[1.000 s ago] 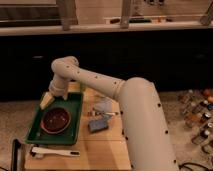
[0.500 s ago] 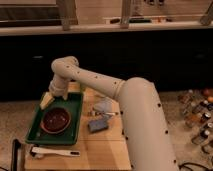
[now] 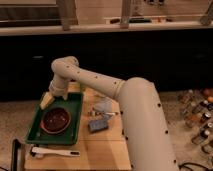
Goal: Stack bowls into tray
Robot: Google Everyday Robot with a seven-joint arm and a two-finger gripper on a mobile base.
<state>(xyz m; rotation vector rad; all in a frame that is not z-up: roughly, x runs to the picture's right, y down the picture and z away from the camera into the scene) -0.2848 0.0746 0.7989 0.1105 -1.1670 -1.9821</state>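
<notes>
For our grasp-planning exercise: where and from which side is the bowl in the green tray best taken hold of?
Probably the rim, from above. The bowl sits upright and shallow in the tray, whose raised edges block a sideways approach; only the rim offers a thin edge to pinch. Its far-left part lies nearest the gripper, at the tray's far left corner.

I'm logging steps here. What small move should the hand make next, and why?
Probably lift the hand straight up, off the far left corner of the tray. One bowl already lies inside the tray, apart from the hand, and no second bowl shows on the table, so clearing the tray seems sensible.
</notes>
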